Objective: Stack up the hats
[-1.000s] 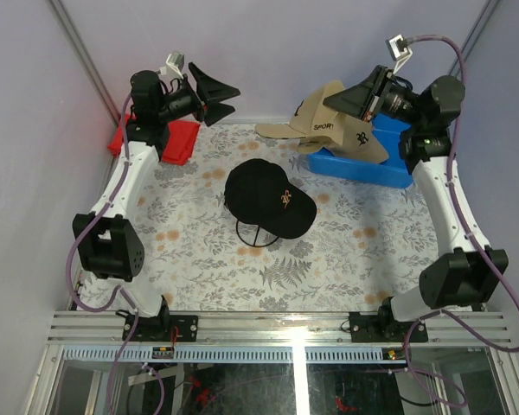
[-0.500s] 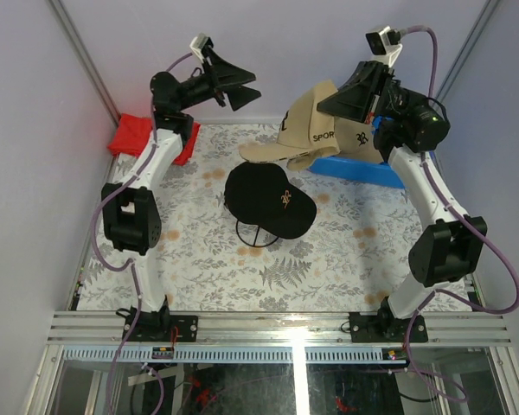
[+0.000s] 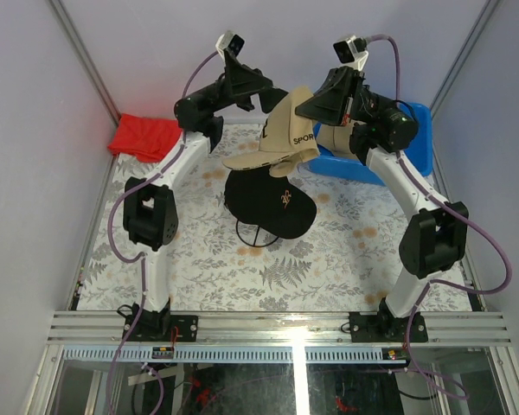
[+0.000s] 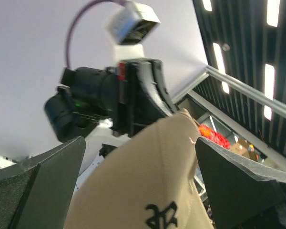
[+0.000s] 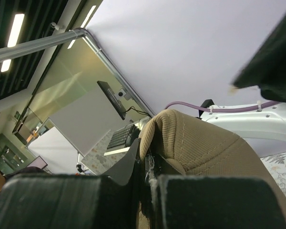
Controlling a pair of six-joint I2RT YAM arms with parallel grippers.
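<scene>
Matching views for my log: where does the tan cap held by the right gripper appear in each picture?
Top external: tan cap at upper centre, raised over the black cap's far edge.
Left wrist: the cap at bottom centre, black logo showing.
Right wrist: the cap at lower right.
Shared landmark: the right gripper clamped on it, in all three.

Surface (image 3: 329,251), grey-and-white floral print: black wire stand (image 3: 253,235) near the centre, carrying a black cap (image 3: 268,201); folded red cloth (image 3: 145,137) at the far left corner; blue tray (image 3: 420,138) at the far right, well apart from the cloth.
</scene>
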